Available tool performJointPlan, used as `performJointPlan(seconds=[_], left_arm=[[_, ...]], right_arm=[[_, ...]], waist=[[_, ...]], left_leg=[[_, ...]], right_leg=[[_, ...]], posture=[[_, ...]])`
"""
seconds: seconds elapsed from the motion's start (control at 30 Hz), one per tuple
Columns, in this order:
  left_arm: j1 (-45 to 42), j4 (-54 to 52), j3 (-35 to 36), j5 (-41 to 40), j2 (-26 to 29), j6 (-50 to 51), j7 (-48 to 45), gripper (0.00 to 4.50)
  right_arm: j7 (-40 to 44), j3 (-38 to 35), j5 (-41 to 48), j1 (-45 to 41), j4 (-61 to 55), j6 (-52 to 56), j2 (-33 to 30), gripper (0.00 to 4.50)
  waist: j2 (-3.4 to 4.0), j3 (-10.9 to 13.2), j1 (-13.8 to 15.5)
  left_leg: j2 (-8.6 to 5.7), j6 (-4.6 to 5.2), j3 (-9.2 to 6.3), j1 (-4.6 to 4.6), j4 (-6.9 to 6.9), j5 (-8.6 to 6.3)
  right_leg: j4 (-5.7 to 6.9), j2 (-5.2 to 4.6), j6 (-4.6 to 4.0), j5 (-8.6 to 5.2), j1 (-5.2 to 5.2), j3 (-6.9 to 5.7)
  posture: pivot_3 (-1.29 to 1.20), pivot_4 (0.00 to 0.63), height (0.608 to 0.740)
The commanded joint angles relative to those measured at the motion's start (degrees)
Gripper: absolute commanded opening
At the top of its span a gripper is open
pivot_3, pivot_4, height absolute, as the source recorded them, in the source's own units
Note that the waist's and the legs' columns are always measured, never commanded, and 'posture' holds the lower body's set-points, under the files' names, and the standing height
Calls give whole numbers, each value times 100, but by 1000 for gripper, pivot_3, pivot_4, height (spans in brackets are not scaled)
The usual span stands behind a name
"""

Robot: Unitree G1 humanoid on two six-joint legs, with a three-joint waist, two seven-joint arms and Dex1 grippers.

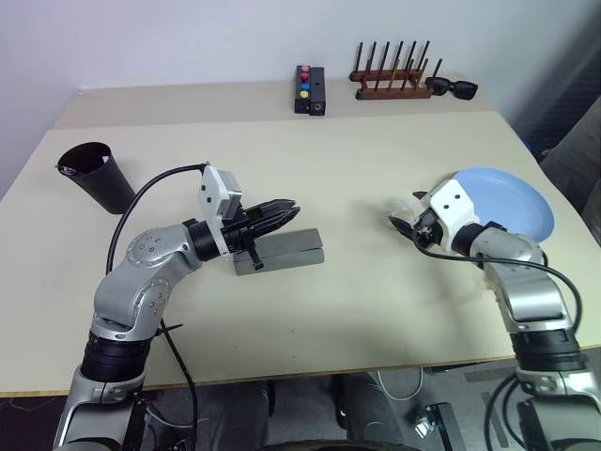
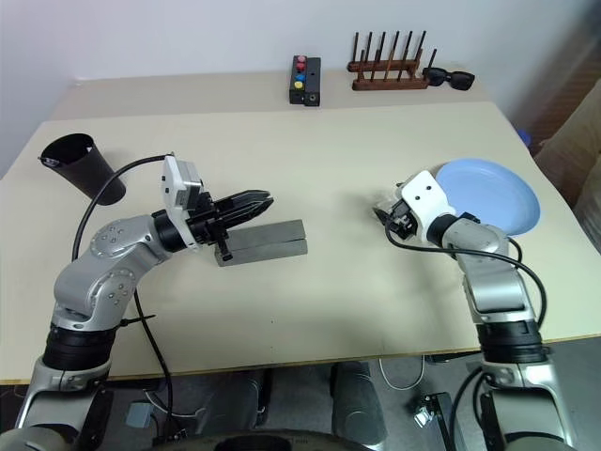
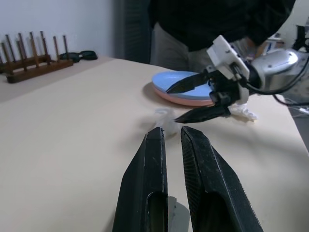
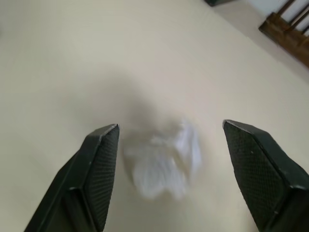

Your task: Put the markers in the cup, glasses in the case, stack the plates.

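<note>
- A pale beige desk (image 1: 357,310) stands against a white wall; along its far edge sit a black box with coloured buttons (image 1: 310,90), a wooden peg rack (image 1: 390,83) and black sunglasses (image 1: 453,88).
- A person in dark clothes stands beyond the desk in the left wrist view.
- The right hand (image 4: 166,145) is spread wide around a small clear, blurred thing (image 4: 164,162) lying on the desk just beside the plates; it may be the glasses, but I cannot tell.
- If so, they are light, thin and easily bent: better taken at the bridge, gently.
- The left hand (image 1: 282,212), fingers pressed together, hovers over the closed grey case (image 1: 282,252).
- The light blue plate (image 1: 512,202) already rests on the salmon pink one (image 3: 186,100).
- The dark cup (image 1: 96,175) stands at the left, well apart.
</note>
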Motion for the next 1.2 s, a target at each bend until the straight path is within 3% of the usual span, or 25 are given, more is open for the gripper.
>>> performJointPlan(seconds=[0.03,0.2,0.23,0.3,0.47,0.77,0.93,1.1,1.2], left_arm=[[23,-313,78,-85,27,0,77,502],[160,-581,82,-167,-28,89,237,502],[188,-588,86,-170,-26,85,234,502],[217,-567,90,-177,-21,71,216,502],[158,-332,83,-175,-10,-13,103,502],[-255,-187,-147,-164,-141,151,146,502],[-413,-238,-377,-75,-345,178,290,502],[-305,-202,-375,-49,-347,67,239,502],[-238,-133,-307,-57,-308,11,140,502]], right_arm=[[-247,-16,41,-184,348,91,190,3466],[-504,16,-59,-279,765,180,281,3466],[-522,-11,-27,-282,780,215,285,3232],[-520,-51,41,-283,761,262,276,2614],[-452,-102,158,-190,471,291,218,63],[-1194,-897,119,-262,-47,351,12,19],[-1831,-1269,-166,-262,480,540,-331,19],[-1869,-1378,-100,-149,739,561,-429,19],[-1906,-1460,-49,-104,781,594,-422,1059]], waist=[[0,0,9],[0,0,-1],[0,0,-5],[0,0,-11],[0,0,-16],[0,0,16],[0,0,5],[2,0,-37],[3,0,-33]], left_leg=[[0,0,0,0,0,0],[-1,0,0,0,0,0],[-1,0,0,0,0,0],[-1,0,0,1,-1,0],[-1,0,0,2,-2,0],[-1,0,0,-3,2,0],[-4,0,0,-2,1,0],[-2,0,1,3,-6,0],[-2,1,2,4,-7,0]], right_leg=[[0,0,0,0,0,0],[-1,0,0,0,0,0],[-1,0,0,0,0,0],[-1,0,0,0,0,0],[0,0,0,0,0,0],[-2,0,0,0,0,0],[-4,-2,0,0,1,0],[-3,-2,0,0,0,0],[-3,-2,0,0,0,1]], posture=[[0,150,734],[0,150,734],[0,150,734],[0,150,734],[0,150,734],[0,150,734],[0,150,734],[0,150,734],[0,150,734]])
